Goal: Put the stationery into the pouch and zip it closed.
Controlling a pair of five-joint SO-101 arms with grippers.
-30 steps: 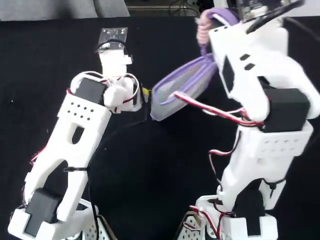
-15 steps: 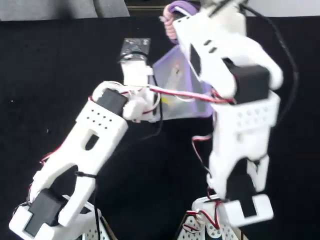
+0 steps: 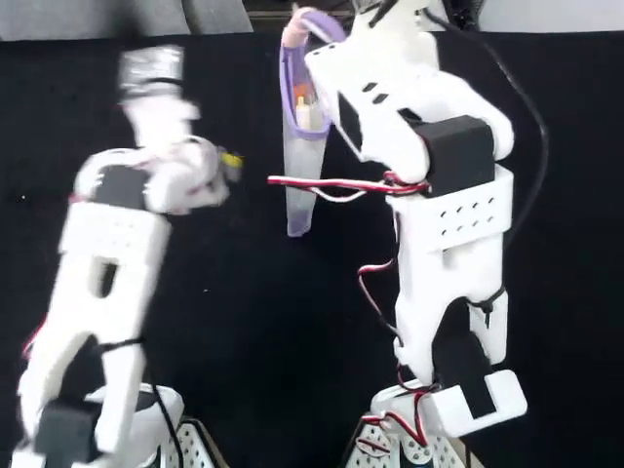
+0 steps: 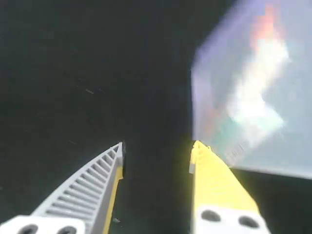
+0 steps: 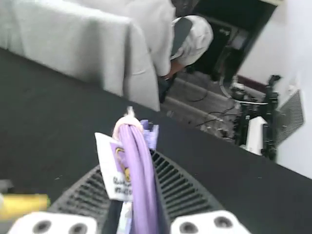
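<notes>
Pouch dangling in mid-air, off the table

The right gripper [image 5: 136, 163] pinches the purple pouch [image 3: 297, 156] by its top edge, so it hangs edge-on above the black table [image 3: 244, 322] with stationery [image 3: 303, 105] inside. The left gripper [image 4: 156, 146] has its fingers partly open near the pouch's lower corner, with a gap of table between them.

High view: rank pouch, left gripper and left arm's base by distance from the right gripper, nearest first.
1. pouch: clamped in the right gripper itself, at the top of the view, hanging down from it.
2. left gripper: left of the pouch, open, not touching it.
3. left arm's base: bottom left corner.
</notes>
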